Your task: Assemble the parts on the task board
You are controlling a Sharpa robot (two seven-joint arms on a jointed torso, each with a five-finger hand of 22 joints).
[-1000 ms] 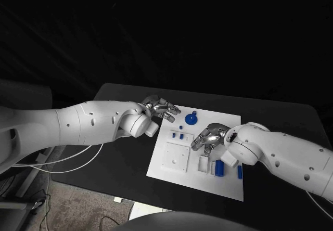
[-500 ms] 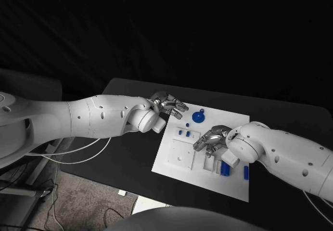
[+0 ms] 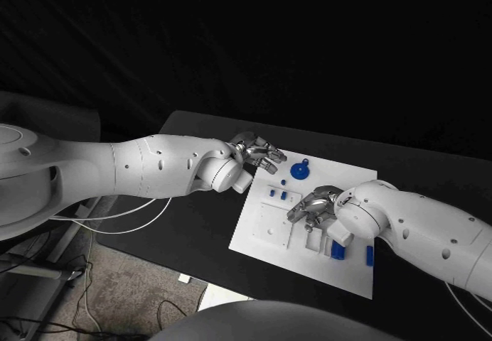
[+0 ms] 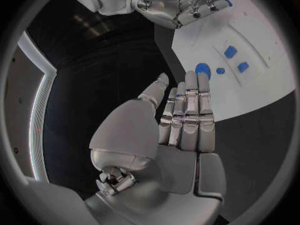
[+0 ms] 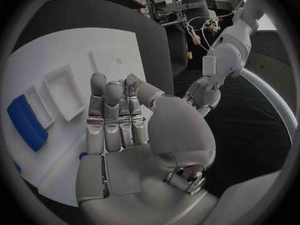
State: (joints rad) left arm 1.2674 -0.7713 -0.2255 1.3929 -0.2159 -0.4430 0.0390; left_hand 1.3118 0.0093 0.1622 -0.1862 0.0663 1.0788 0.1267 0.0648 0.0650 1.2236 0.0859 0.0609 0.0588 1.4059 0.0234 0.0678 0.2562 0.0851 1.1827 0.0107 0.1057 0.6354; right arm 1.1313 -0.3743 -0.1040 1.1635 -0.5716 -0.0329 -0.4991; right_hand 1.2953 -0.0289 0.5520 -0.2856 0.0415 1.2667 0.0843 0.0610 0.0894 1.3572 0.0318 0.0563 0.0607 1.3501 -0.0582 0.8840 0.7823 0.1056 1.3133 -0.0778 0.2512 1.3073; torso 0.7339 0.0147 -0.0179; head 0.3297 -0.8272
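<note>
Both the left hand (image 3: 259, 151) and right hand (image 3: 313, 206) hover empty-fingered over the task board (image 3: 269, 241), seemingly before picking a part.

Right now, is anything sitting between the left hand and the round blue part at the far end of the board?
Nothing visible. The left hand hovers empty over the task board's far corner, and only bare white plate lies between its fingers and the round blue part.
</note>
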